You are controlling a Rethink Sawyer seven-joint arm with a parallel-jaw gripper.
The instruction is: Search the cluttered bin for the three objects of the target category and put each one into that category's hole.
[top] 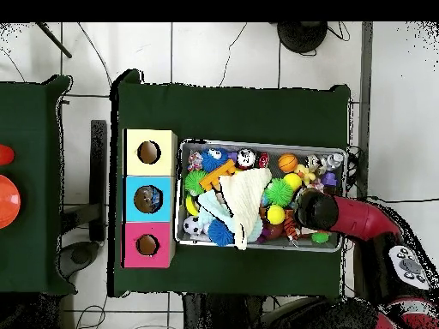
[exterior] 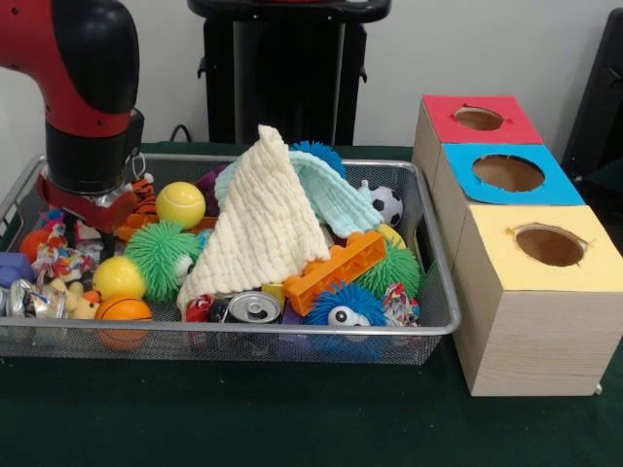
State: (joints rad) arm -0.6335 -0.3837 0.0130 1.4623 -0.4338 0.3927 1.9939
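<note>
Search step: gripper (exterior: 90, 202) lowered into bin (exterior: 428, 326); it is open; next, lift a target out.

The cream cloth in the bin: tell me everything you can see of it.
The cream cloth looks like soft, waffle-textured fabric. It stands heaped in a peak at the middle of the wire bin, draped over the toys. A pale mint cloth lies against its far side. Its lower edge touches the orange block and the drink can. Nothing grips it.

Bright even indoor light, soft shadows, mild blur
</note>
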